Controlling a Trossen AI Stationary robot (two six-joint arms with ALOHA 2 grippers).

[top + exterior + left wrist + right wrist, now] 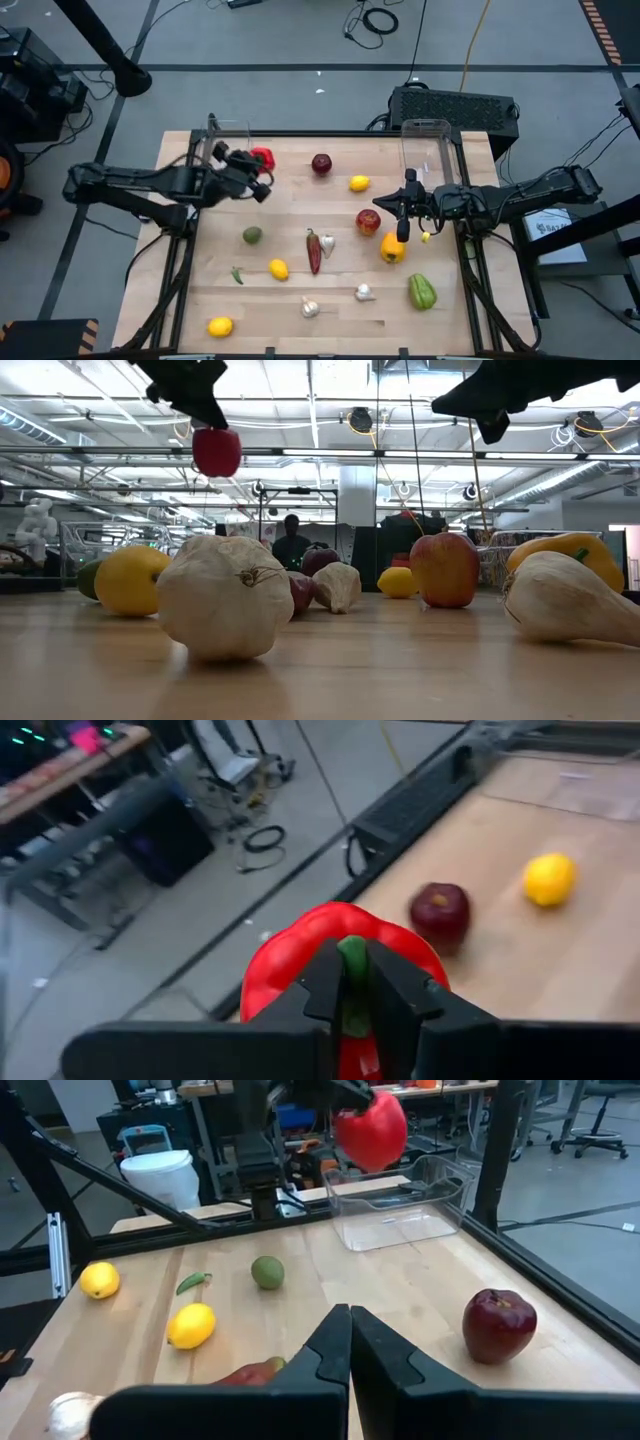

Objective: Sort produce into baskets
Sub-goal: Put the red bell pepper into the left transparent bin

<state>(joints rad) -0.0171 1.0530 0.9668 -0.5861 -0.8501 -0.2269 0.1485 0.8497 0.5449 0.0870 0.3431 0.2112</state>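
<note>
A red pepper hangs in the air over the table's far left part, beside the left clear basket, with my left gripper shut on it. In the low view the pepper is well above the tabletop. My right gripper is shut and empty, raised over the right side next to a red apple and a yellow pepper. The right clear basket stands at the far right. My left gripper pinches the pepper's green stem between its two fingers. The fingers slant downward from the table's left side. The pepper hangs from the stem, lifted clear of the table.
Loose produce lies across the wood: a dark apple, lemons, a green fruit, a red chili, garlic, a green pepper. A black box sits beyond the far edge.
</note>
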